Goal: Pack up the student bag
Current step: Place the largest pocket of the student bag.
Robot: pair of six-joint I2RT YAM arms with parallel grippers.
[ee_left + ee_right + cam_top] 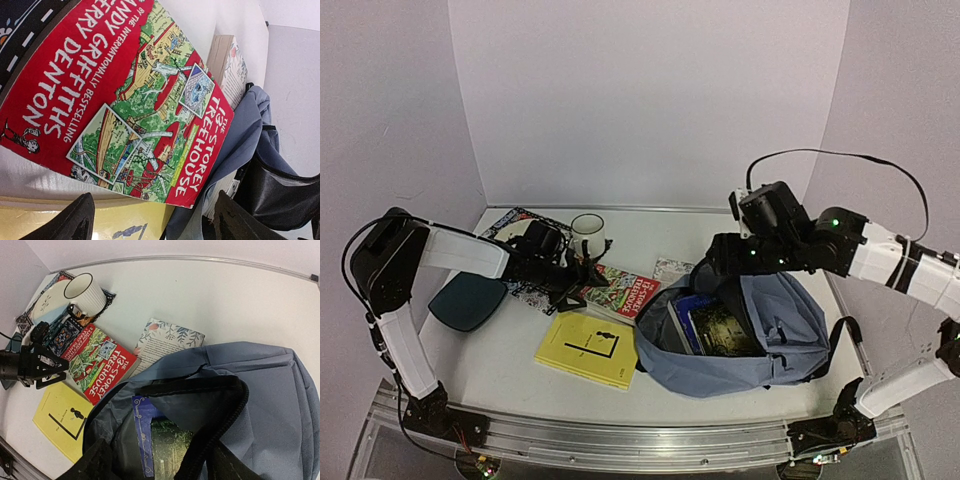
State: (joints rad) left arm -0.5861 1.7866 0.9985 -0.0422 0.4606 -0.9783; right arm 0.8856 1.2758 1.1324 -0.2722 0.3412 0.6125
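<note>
Your student bag (780,320) sits on the right half of the table, mouth unzipped and gaping toward the books. Two books are already inside: a blue one (144,432) and a dark green one (172,450) beside it. So packing is under way, not finished.

Waiting outside are the red "13-Storey Treehouse" paperback (620,293), the yellow book (588,350) and the floral-covered book (672,268), whose near end is tucked under the bag's fabric.

Your left gripper (152,210) hovers over the red paperback's near edge, fingers spread wide with nothing between them. Your right gripper (160,460) is spread too, straddling the bag's black zipper rim. I can't tell whether a finger touches it.

Watch the edges. The red paperback's corner lies just beside the bag, and its other end rests on a patterned book (510,222) near the white mug (588,236). The bare table lies behind the bag and the mug, so I'd judge a lift-and-carry safer than a slide.
</note>
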